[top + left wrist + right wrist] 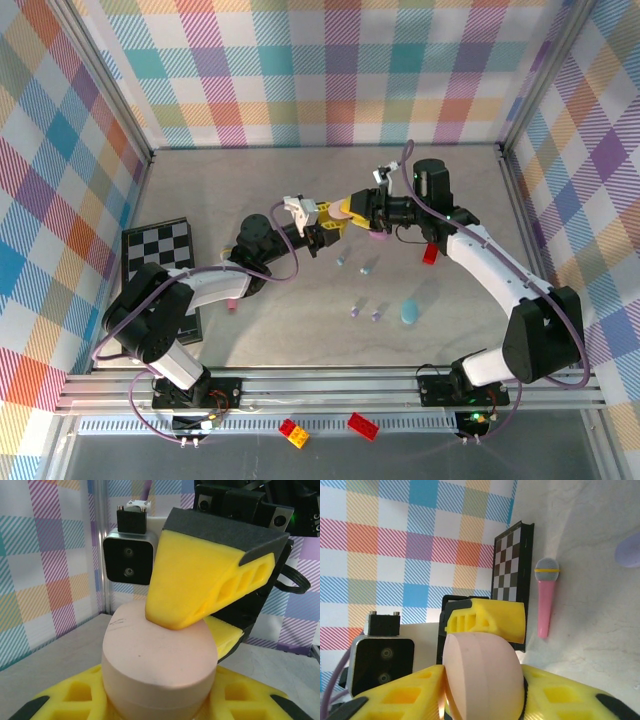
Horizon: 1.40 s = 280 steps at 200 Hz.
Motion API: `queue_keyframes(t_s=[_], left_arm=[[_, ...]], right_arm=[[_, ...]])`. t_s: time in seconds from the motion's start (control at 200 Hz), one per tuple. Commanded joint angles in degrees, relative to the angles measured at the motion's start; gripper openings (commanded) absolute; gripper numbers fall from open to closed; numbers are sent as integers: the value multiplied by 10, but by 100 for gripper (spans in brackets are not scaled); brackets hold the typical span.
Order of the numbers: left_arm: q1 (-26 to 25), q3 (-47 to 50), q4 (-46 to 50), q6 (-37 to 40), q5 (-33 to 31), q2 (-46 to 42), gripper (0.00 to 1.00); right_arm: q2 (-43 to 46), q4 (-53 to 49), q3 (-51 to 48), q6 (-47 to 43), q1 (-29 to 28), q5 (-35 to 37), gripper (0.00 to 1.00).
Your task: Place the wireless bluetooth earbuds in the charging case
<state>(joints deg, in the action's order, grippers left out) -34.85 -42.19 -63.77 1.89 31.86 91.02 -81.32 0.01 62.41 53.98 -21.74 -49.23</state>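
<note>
- Closest to the top camera, below the rail that carried the arm bases, a yellow brick (293,432) and a red brick (362,425) lay near each other.
- Farther in, above the middle of the bench (220,190), the two arms met at one pink case (150,660), an oval box held clear of the surface.
- The left end effector (155,705) was closed on the pink case, and its yellow fingers touched the lower part of the case on both sides.
- The right end effector (482,695) also had the pink case between its fingers, which touched it on both sides. In the left wrist view one of these fingers (195,580) pressed on the flat top of the case, and the other one lay behind it.
- Two small earbuds that looked teal (340,261) lay loose on the bench, just below the joined end effectors and a little apart from each other.
- Two lavender earbuds (355,311) lay side by side on the bench, nearer to the arm bases.
- A teal case (410,313) lay just to the right of the lavender earbuds. I could not tell if it was open.
- A red block (430,253) lay on the bench, close beside the right arm.
- A chessboard (160,250) lay at the left side of the bench, beside the left arm.
- In the right wrist view a pink toy microphone (545,605) lay on the bench, just beside the edge of the chessboard.
</note>
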Motion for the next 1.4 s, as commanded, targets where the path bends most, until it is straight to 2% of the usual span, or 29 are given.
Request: queue_keyframes(t_s=[0.0,0.065,0.17,0.3,0.455,0.61,0.74,0.88,0.965,1.115,1.29,1.395], left_arm=[[-8,4,-25,-7,26,-12,31],[-8,5,-23,-6,26,-11,34],[-8,7,-10,7,22,-17,53],[-7,20,40,37,6,-40,76],[-7,35,149,100,3,-82,90],[-7,19,300,142,-20,-117,95],[-7,-10,437,156,-51,-139,100],[-7,-12,496,157,-90,-153,100],[-7,-18,523,142,-136,-157,100],[0,-67,622,115,-260,-149,100],[51,-124,706,77,-235,-114,100],[58,-151,744,72,-254,-95,100]], right_arm=[[-4,61,-11,17,-2,-17,31],[-1,68,-17,18,-2,-11,26],[21,59,-36,-5,7,24,22],[71,23,-88,-47,37,106,19],[120,3,-181,-57,89,188,17],[142,-1,-264,-56,138,253,17],[126,-14,-293,-86,148,301,17],[78,17,-308,-93,149,308,17],[47,34,-313,-90,149,310,17],[12,54,-317,-93,149,317,17],[-25,55,-316,-112,151,338,19],[-27,49,-318,-116,152,349,27]])
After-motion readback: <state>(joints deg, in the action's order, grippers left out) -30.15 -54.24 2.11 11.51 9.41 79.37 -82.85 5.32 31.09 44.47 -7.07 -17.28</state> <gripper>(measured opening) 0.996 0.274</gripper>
